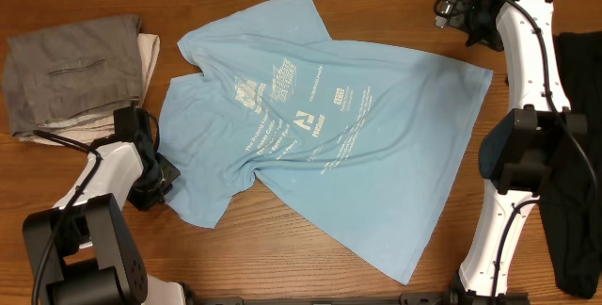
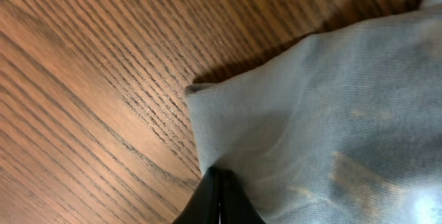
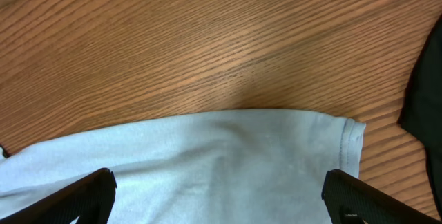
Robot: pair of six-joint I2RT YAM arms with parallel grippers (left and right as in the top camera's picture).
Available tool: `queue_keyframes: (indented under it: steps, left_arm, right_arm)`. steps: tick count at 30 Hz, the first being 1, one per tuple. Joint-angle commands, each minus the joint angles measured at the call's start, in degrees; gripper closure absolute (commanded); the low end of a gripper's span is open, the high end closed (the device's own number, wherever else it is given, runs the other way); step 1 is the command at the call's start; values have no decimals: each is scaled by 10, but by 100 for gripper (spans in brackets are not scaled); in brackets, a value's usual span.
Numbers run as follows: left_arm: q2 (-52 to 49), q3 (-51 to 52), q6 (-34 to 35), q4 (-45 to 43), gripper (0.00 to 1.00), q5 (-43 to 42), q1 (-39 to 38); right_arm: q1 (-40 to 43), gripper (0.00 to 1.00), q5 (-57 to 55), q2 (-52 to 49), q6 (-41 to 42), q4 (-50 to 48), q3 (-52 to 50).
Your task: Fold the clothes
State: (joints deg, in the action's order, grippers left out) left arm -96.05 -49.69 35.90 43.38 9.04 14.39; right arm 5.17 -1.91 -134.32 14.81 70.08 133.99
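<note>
Left gripper (image 2: 219,182) is pinching shut on the light blue T-shirt's (image 1: 320,126) sleeve edge. Shirt is lying spread on the wood table (image 1: 282,248), white print facing up, lettering too small to read. Right gripper (image 3: 217,196) is hovering wide open over the hem corner.

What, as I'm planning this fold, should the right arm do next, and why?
Probably lower the right gripper and close its fingers on the hem of the light blue cotton T-shirt: they stand open over it, while the left gripper grips another edge.
</note>
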Motion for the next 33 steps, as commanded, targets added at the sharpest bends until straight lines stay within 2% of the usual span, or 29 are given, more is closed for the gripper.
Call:
queue_keyframes:
  steps: [1,7,13,18,23,28,33]
  left_arm:
    - [-38,19,2,25,96,20,27]
    - [-38,19,21,78,96,22,66]
    - [-31,19,20,94,96,18,96]
    - [29,-13,18,112,96,18,92]
    - [120,-100,0,152,96,-20,71]
    - [192,-170,-47,142,95,-132,26]
    - [214,-185,-51,134,95,-139,-28]
  right_arm:
    - [2,0,-1,7,2,-1,10]
    - [2,0,-1,7,2,-1,10]
    - [2,0,-1,7,2,-1,10]
    - [2,0,-1,7,2,-1,10]
    - [2,0,-1,7,2,-1,10]
    - [2,0,-1,7,2,-1,10]
    - [2,0,-1,7,2,-1,10]
